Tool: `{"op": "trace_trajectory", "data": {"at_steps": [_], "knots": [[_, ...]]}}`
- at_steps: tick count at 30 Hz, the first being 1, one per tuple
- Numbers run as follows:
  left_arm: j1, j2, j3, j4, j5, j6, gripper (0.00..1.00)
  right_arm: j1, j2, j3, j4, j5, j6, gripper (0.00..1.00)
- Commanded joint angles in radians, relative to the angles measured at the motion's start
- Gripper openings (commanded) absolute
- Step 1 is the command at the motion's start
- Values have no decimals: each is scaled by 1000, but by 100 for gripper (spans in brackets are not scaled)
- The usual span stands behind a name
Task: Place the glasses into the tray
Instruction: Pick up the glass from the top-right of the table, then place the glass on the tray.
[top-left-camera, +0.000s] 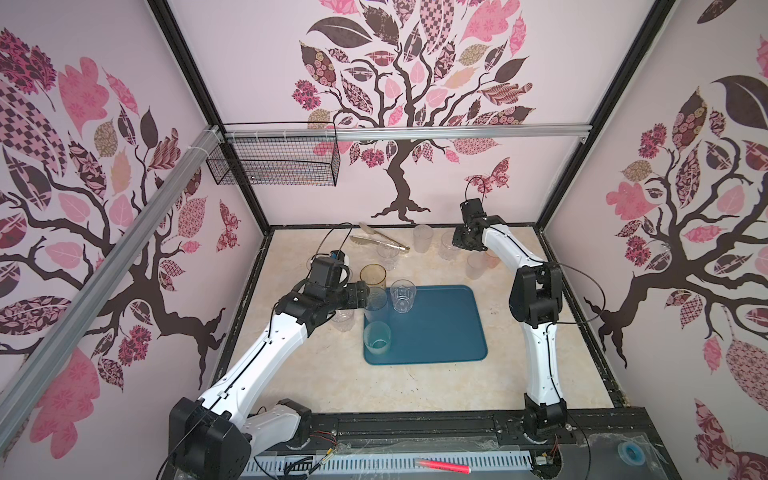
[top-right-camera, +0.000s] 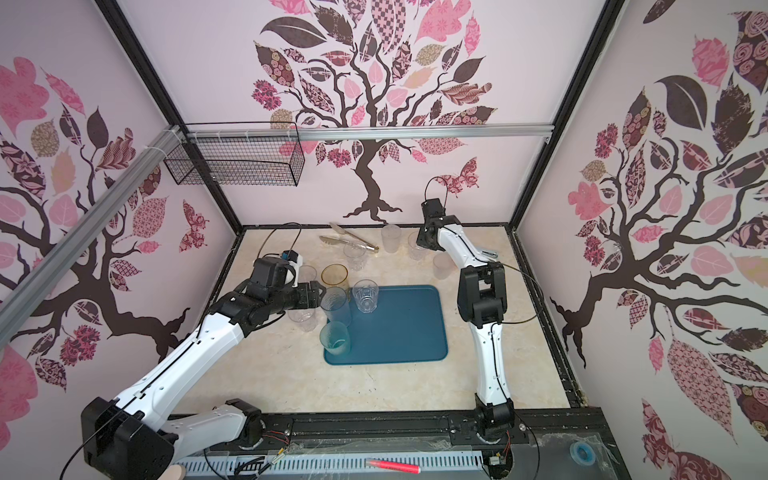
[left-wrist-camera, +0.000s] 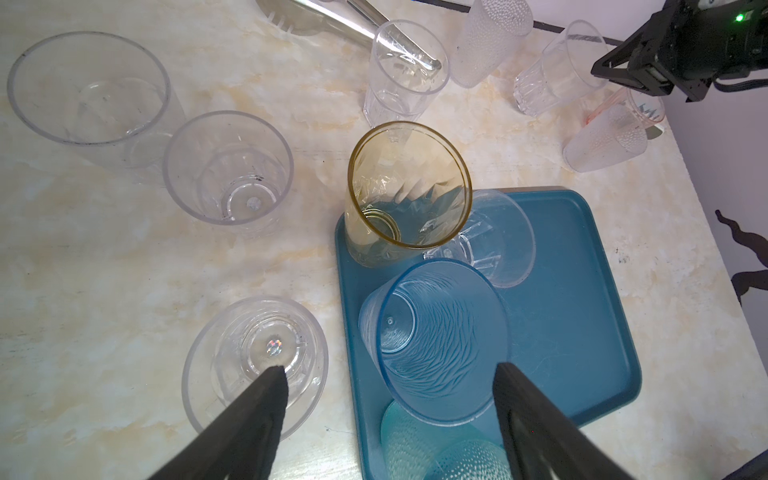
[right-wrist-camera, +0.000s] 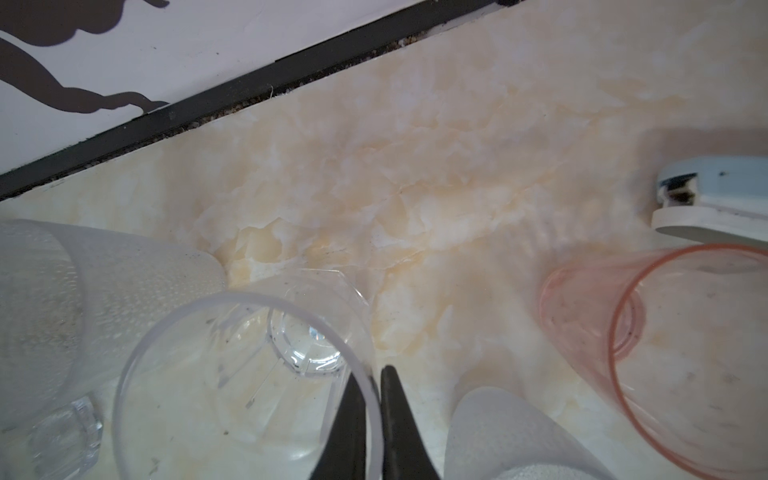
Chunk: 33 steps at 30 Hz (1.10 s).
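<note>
Clear glass (right-wrist-camera: 232, 395) upright, mouth up

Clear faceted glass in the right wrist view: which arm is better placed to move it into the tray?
Right. The right gripper is shut on the clear faceted glass; the left gripper hangs open by the dark teal tray.

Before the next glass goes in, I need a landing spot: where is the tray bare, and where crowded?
Bare: the tray from the clear glass to its right rim, and the table between tray and arm bases. Crowded: the tray's left edge, where glasses bunch, and the table's back by the tongs.
</note>
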<state>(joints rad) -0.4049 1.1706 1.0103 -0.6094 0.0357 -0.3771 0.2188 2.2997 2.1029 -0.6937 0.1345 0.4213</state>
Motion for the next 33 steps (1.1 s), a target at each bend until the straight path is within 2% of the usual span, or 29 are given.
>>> {"op": "trace_trajectory", "data": {"at_steps": [1, 12, 18, 23, 29, 33], "knots": [[-2, -30, 6, 11, -49, -24, 81, 29, -152, 12, -43, 19, -1, 4], [-2, -33, 39, -2, -73, -12, 81, 116, -416, -185, -65, 32, -2, 3], [1, -40, 51, -24, -101, 7, 81, 207, -656, -479, -88, 44, -13, 2], [10, -42, 48, -28, -111, 15, 82, 288, -813, -685, -199, 46, 2, 1], [16, -33, 35, -16, -93, 14, 82, 356, -906, -827, -279, 41, 31, 0], [19, -26, 21, -11, -82, 5, 82, 433, -854, -863, -256, 37, 60, 0]]}}
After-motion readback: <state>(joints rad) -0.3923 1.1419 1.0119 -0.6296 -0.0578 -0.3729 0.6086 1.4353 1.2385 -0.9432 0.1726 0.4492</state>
